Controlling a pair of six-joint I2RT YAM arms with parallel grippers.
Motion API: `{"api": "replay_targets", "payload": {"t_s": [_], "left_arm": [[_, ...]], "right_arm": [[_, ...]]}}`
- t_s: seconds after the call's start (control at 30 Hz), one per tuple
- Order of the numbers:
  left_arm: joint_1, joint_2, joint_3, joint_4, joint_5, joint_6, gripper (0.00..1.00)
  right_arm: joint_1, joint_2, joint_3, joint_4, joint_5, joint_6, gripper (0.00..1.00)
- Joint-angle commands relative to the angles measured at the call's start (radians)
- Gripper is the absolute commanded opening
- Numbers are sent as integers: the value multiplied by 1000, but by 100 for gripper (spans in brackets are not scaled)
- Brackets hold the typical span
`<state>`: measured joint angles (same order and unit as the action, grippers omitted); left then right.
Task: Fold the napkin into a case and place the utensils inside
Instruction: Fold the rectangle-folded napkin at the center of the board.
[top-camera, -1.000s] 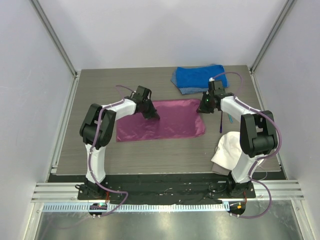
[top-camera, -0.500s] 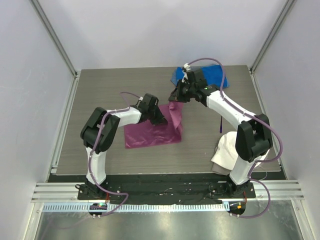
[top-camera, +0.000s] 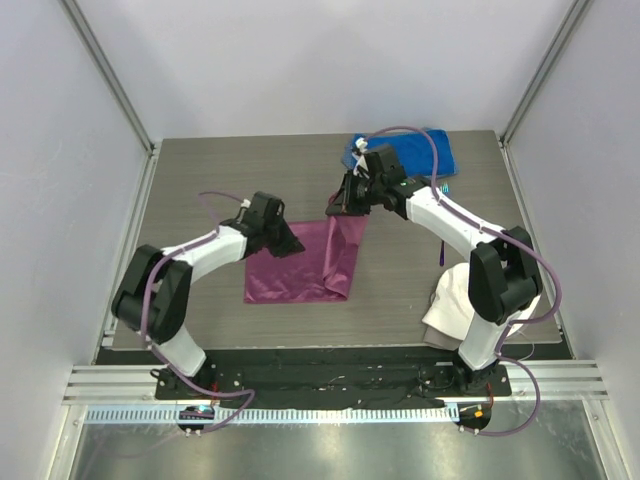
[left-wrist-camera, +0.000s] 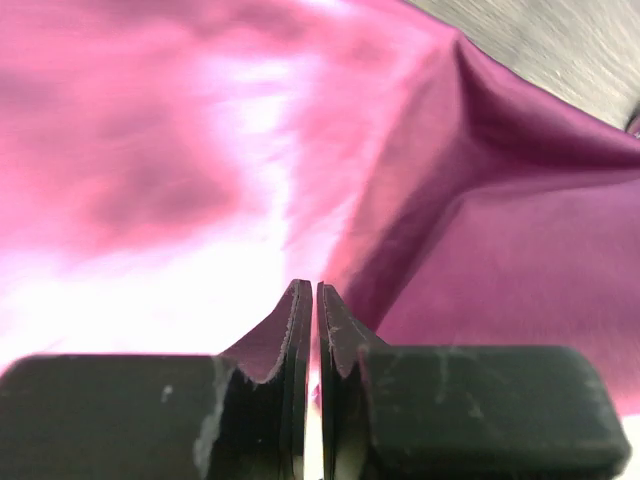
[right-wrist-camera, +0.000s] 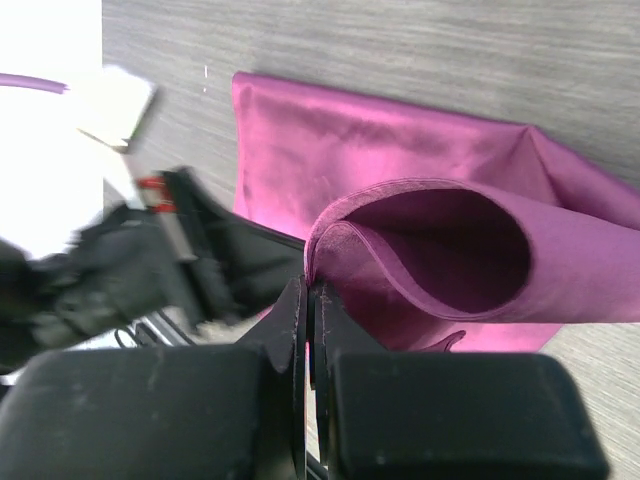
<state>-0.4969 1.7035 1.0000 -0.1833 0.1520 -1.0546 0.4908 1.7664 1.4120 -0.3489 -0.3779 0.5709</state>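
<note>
The magenta napkin (top-camera: 305, 268) lies at the table's middle with its right part lifted and doubled over to the left. My right gripper (top-camera: 338, 208) is shut on the napkin's raised double edge (right-wrist-camera: 450, 250) and holds it above the lower layer; its jaws (right-wrist-camera: 307, 285) pinch the hem. My left gripper (top-camera: 290, 245) is shut but empty, just above the napkin. The spoon's thin dark handle (top-camera: 441, 252) lies to the right, by the right arm. I cannot make out the fork.
A thick blue towel (top-camera: 415, 150) lies at the back, behind the right arm. A white cloth (top-camera: 455, 300) is bunched at the near right by the right arm's base. White walls close in both sides. The left arm (right-wrist-camera: 170, 270) shows in the right wrist view.
The right gripper has carried the napkin's right edge up and over to the left, cutting its width by about a third. The left gripper has lifted off the cloth and moved left and slightly nearer.
</note>
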Motion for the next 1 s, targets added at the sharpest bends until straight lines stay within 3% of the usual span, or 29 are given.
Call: {"api": "replay_targets", "payload": {"t_s": [0.0, 0.33, 0.7, 0.97], "left_arm": [[34, -117, -64, -103, -66, 85, 10], [52, -234, -291, -88, -178, 94, 9], [31, -298, -426, -4, -170, 24, 8], [17, -510, -501, -15, -207, -67, 10]], "right_arm": [[18, -16, -8, 42, -46, -8, 1], [110, 65, 34, 88, -98, 26, 1], [201, 212, 76, 280, -193, 249, 1], [215, 284, 51, 393, -213, 337, 1]]}}
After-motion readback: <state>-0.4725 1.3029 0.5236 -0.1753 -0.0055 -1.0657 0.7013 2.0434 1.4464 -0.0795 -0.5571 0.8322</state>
